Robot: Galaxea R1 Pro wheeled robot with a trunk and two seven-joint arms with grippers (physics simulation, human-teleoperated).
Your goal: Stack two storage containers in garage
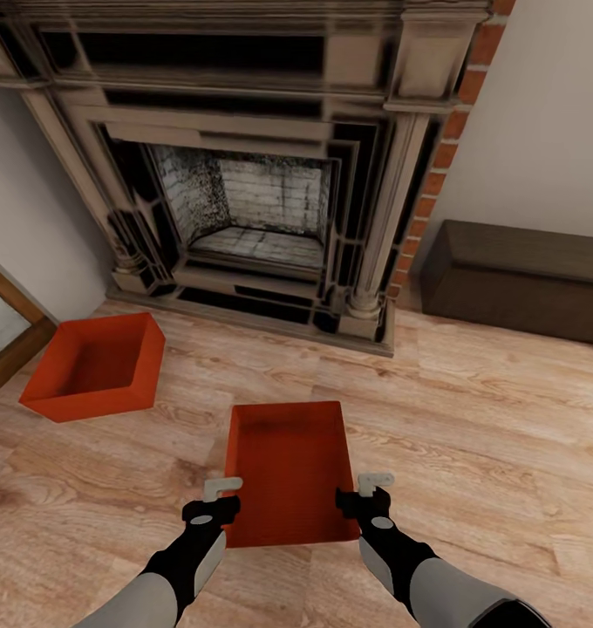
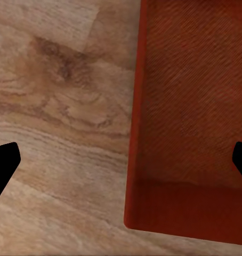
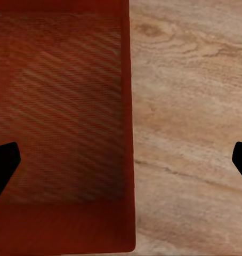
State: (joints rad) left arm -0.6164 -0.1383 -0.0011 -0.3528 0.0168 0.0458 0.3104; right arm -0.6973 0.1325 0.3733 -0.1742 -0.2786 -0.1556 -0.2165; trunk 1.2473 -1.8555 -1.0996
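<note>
Both bins are on the wood floor by the fireplace, so the job has hardly begun. One orange bin sits off to the left. The left hand and right hand are wide open, one over each side wall of the near bin, holding nothing. The garage trip and stacking are left.
</note>
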